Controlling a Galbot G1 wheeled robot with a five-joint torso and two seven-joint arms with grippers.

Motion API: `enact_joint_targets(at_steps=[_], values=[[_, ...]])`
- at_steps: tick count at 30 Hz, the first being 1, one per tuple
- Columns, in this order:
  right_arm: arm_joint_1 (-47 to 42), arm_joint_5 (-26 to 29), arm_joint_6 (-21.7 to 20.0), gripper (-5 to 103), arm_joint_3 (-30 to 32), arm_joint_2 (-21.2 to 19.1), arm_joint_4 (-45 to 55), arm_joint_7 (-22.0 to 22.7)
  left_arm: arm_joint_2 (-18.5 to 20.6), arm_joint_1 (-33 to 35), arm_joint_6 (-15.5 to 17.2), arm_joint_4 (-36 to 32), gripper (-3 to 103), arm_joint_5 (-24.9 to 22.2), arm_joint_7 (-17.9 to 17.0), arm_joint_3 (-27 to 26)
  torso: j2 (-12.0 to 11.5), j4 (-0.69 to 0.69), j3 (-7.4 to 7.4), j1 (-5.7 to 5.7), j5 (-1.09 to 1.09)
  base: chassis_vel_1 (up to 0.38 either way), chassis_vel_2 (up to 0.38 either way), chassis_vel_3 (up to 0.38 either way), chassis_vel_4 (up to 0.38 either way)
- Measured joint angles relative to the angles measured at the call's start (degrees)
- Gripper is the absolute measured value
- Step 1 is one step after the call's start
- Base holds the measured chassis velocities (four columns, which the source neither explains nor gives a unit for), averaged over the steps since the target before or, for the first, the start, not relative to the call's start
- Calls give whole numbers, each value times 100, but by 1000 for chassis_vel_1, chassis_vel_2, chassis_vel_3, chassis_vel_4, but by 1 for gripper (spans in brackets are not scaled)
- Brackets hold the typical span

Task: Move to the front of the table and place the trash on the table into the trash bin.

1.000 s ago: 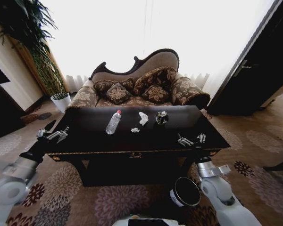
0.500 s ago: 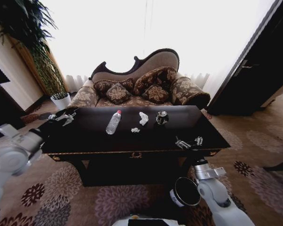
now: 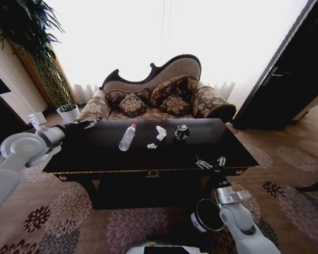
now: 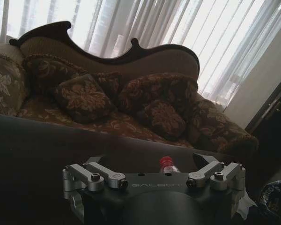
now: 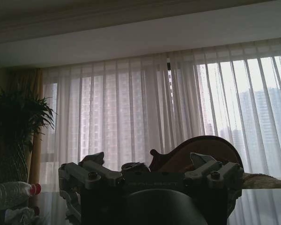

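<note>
**Left arm swings to the far corner as the robot squares off with the table**

The table (image 3: 148, 159) sits right in front, and within a second the left arm has swung from the near-left edge to the far-left corner, so the reach for the trash looks under way. The trash bin (image 3: 208, 215) waits on the carpet by the right arm. The left gripper (image 3: 90, 123) hovers over that corner, jaws spread wide and empty. The bottle (image 3: 127, 137) lies just ahead of it, red cap (image 4: 166, 162) peeking between the jaws. Past the bottle: paper wads (image 3: 160, 133), then the can (image 3: 181, 132). The right gripper (image 3: 211, 163), open and empty too, has eased slightly inward over the near-right edge.
</note>
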Motion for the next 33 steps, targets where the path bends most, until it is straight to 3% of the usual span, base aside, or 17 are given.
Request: enact_joint_targets(at_steps=[3, 7, 17, 25, 33], values=[[17, -8, -5, 100, -4, -4, -27, 2, -13, -161, 152, 133, 100, 132, 10, 204, 0, 0, 0, 0, 1, 0, 0, 0, 0], [37, -20, -9, 100, -30, 21, -39, 7, 22, -408, 269, 304, 100, 385, 343, 439, 0, 0, 0, 0, 2, 0, 0, 0, 0], [90, -19, -29, 100, -101, 60, -52, 27, 203, -1061, 442, 426, 100, 1331, 1702, 1218, 0, 1, -1, 0, 3, 0, 0, 0, 0], [74, -19, -28, 100, -91, 87, -23, 27, 111, -1371, 512, 573, 100, 1585, 1837, 1778, 0, 1, -1, -1, 1, 0, 0, 0, 0], [74, 5, 19, 100, -70, 102, 14, 15, -57, -2233, 515, 894, 100, 1994, 2329, 2540, 0, 0, 0, -1, 3, 0, 0, 0, 0]])
